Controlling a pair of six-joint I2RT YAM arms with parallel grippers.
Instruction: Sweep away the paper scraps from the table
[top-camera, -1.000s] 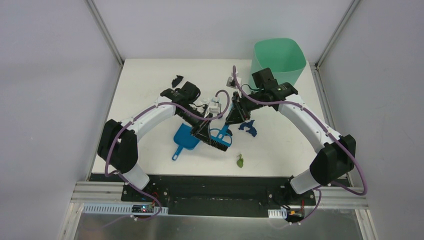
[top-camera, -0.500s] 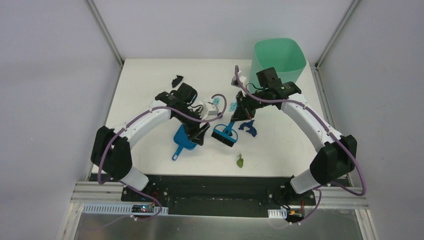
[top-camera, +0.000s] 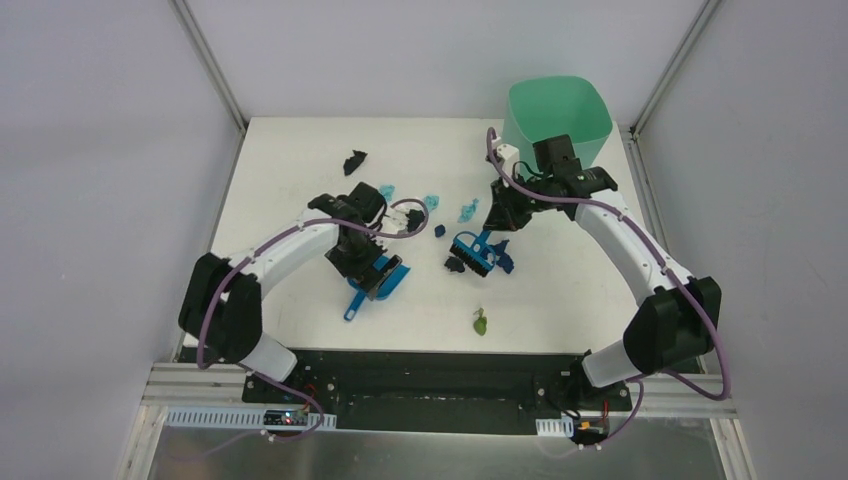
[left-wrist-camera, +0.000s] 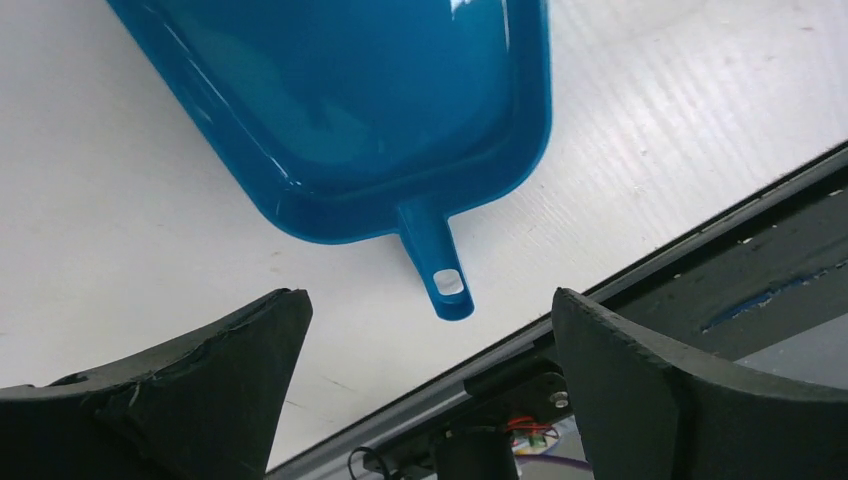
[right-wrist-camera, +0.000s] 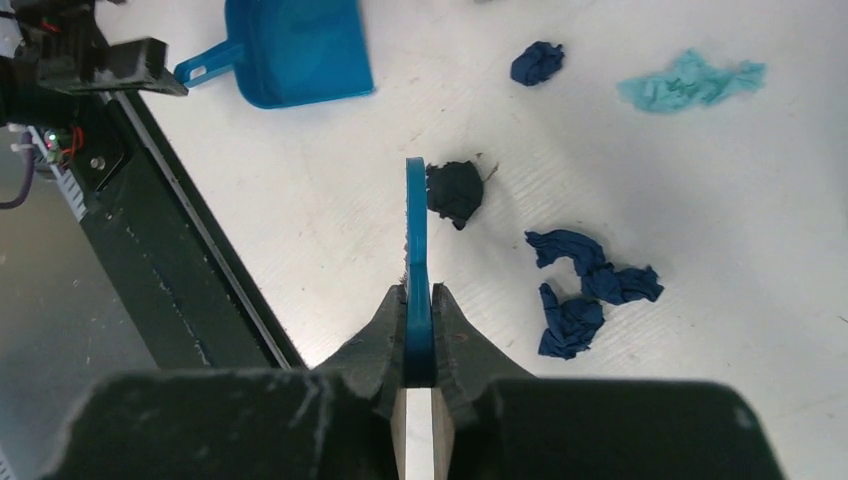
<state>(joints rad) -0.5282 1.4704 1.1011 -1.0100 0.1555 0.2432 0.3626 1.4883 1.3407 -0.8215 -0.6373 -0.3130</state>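
The paper scraps lie across the white table: a black one at the back left, teal ones and a dark blue one in the middle, and a green one near the front. My right gripper is shut on the blue brush's thin handle. Its bristles stand beside a black scrap, with dark blue scraps to the right. My left gripper hangs open over the blue dustpan, holding nothing.
A green bin stands at the table's back right corner, just behind the right wrist. The table's black front edge runs close below the dustpan's handle. Grey walls enclose the table on three sides.
The left gripper let go of the brush, opened wide and drew back left over the dustpan. The right gripper closed on the brush handle and carried it right.
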